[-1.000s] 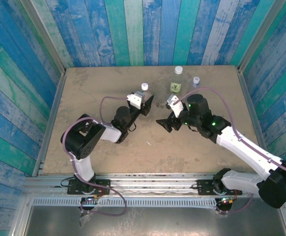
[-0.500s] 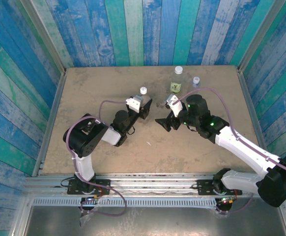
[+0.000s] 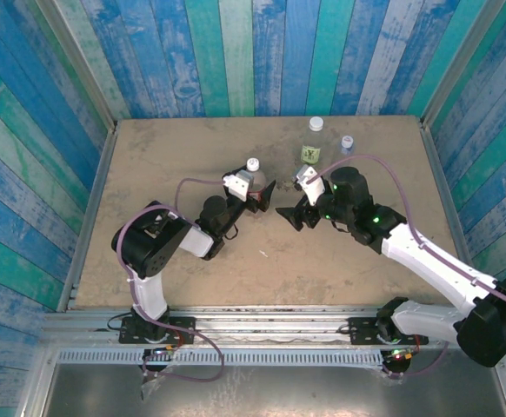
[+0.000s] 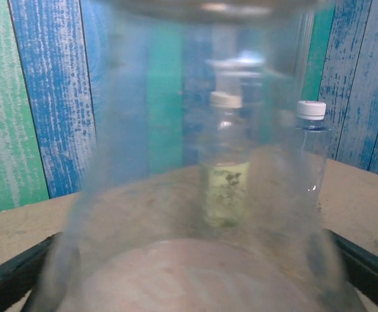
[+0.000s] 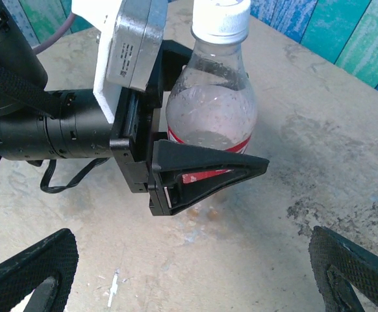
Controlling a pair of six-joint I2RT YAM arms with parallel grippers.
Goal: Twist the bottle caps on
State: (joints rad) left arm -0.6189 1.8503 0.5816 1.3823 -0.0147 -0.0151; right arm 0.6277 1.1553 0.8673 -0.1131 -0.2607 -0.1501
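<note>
1. Presently the small clear plastic bottle with the red label [image 5: 212, 110] stands upright mid-table on the sandy brown table top [image 3: 149, 261], between the two arms. Its white ribbed screw cap [image 5: 221, 16] sits on the neck.
2. Left gripper [image 4: 189, 273] straddles that bottle low on the body, black fingers [image 5: 202, 172] spread one either side. They look clear of the plastic, not pinching.
3. Right gripper [image 5: 190, 250] hovers just beside, jaws wide apart and empty.
4. Towards the table's far edge stand the clear bottle with the green-yellow label [image 4: 226, 188] and the slimmer unlabelled bluish bottle [image 4: 309, 162], both capped.
5. How tight the red bottle's cap is cannot be told, so the step in hand looks like either a last tightening or a letting go.
6. To tighten well, the left pincer should close on the body first so the bottle cannot spin. The right should come down centred over the cap, bite its ribbed side squarely and twist without pushing sideways.
7. To let go well, draw the left arm straight back with both fingers off the bottle, which looks light enough to tip easily.
</note>
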